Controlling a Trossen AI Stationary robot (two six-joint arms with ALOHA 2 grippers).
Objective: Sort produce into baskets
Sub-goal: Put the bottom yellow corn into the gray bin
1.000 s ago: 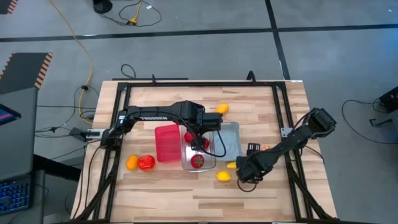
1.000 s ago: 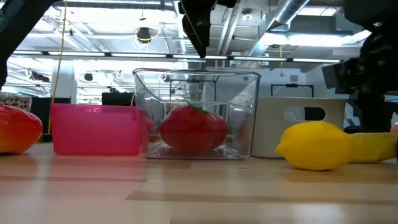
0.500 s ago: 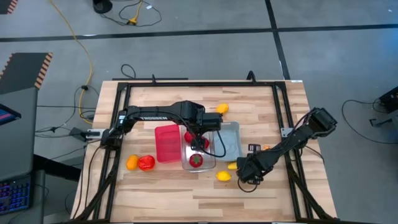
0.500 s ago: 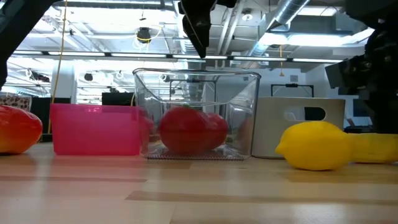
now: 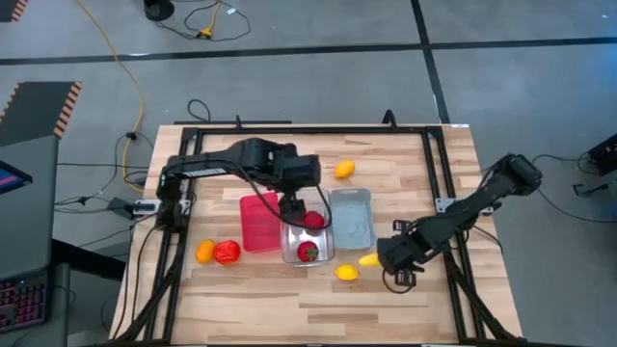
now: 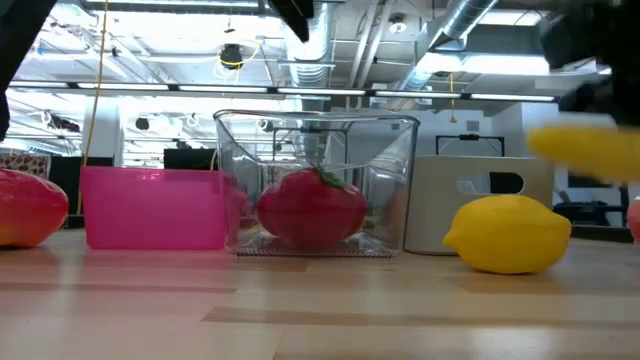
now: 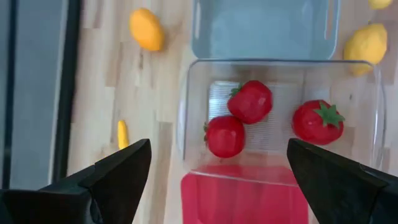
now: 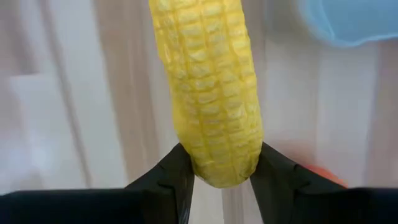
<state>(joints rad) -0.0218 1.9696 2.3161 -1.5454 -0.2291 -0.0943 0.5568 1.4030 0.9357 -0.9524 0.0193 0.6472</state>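
Note:
My right gripper [image 5: 386,256] is shut on a yellow corn cob [image 8: 208,81] near the table's right front, above the wood. My left gripper [image 5: 292,207] is open and empty above the clear bin [image 5: 307,243] and the red bin [image 5: 257,222]. Three red tomatoes [image 7: 249,101] lie on the clear bin's floor. The pale blue bin [image 5: 350,214] stands beside it, empty. A lemon [image 5: 346,273] lies on the table near the corn. An orange fruit [image 5: 204,252] and a red pepper [image 5: 227,253] lie at the front left. My right gripper pinches one end of the corn cob [image 8: 217,165] between its two fingers [image 8: 176,168]. The cob points away from the gripper, across the line of the fingers. In the low view the corn [image 6: 585,150] is lifted clear of the table, roughly level.
A yellow-orange fruit [image 5: 343,170] lies at the far side behind the blue bin. A small orange piece [image 7: 123,134] lies on the wood. A black frame [image 5: 439,164] runs around the table's edges. Bare wood shows along the near edge [image 5: 289,308].
My right gripper has risen with the corn cob, which was lying on the table and now hangs clear of it. My left gripper has gone up and a little toward the table's left, away from the clear bin.

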